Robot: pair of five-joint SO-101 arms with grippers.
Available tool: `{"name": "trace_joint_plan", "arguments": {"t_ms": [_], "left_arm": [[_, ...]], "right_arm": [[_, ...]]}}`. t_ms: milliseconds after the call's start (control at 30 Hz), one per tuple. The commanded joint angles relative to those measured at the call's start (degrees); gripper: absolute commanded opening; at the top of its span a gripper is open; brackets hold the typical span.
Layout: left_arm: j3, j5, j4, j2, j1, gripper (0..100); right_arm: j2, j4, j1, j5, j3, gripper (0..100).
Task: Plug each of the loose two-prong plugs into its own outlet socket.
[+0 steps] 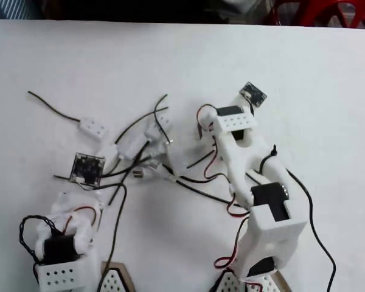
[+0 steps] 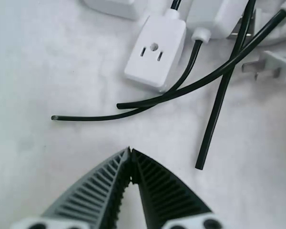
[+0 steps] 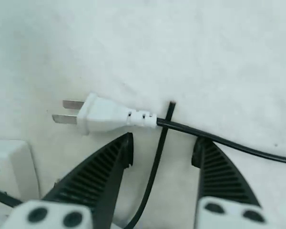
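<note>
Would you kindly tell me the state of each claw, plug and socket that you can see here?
left claw: shut, nothing held.
right claw: open, over a black cord.
two-prong plug: unplugged, lying flat, prongs bare.
outlet socket: nothing plugged in, slots facing up.
second plug: unplugged, lying loose.

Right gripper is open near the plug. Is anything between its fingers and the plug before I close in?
Yes. A second black cable runs between the right gripper's open fingers and crosses the cord just behind the two-prong plug. The plug body itself lies bare on the table past the fingertips.
</note>
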Motion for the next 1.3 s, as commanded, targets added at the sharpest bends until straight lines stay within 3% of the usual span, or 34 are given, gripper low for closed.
{"name": "trace_joint_plan", "arguments": {"t_ms": [0,233,767,900,1133,1267], "left_arm": [[-1.23,-0.44,0.70,-0.04,-0.66,2],[-1.23,-0.44,0.70,-0.04,-0.66,2],[-1.23,-0.44,0.70,-0.04,-0.66,2],[-1.23,-0.44,0.79,-0.04,-0.66,2],[-1.23,-0.44,0.79,-0.04,-0.66,2],[-1.23,-0.44,0.79,-0.04,-0.66,2]], "right_arm": [[-0.92,0.31,0.84,0.70,-2.55,20.8],[-6.46,7.52,1.10,0.79,-6.33,20.8],[-0.40,6.02,6.73,-2.55,-6.59,20.8],[-0.75,7.43,5.93,-2.11,-6.24,20.8],[-5.32,19.03,2.33,-0.35,-12.31,20.8],[-5.93,18.51,0.22,-0.18,-13.19,20.8]]}}
